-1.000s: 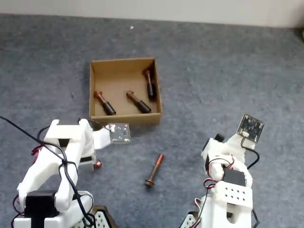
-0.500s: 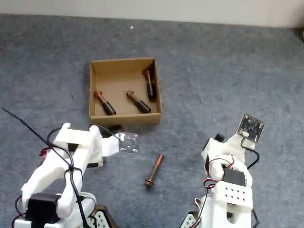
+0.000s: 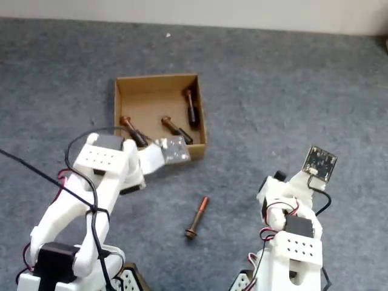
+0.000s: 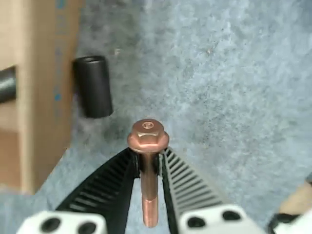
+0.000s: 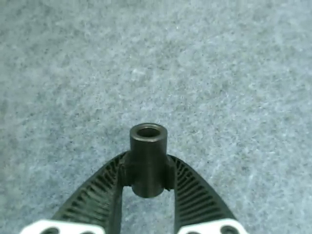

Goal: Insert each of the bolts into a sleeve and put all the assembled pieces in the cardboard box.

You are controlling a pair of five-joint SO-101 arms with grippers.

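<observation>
Here the left tool (image 4: 148,152) clamps a bolt (image 4: 148,135), the right tool (image 5: 147,163) a sleeve (image 5: 147,146); cardboard box (image 4: 44,87) partly cropped

High: overhead, far. Wrists: close, downward. Left shares box (image 3: 151,106) (image 4: 44,73).

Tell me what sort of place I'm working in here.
Probably a robotics test bench, not a factory line: a grey carpet-like surface, a small cardboard box with assembled pieces inside, and a loose bolt lying out.
</observation>
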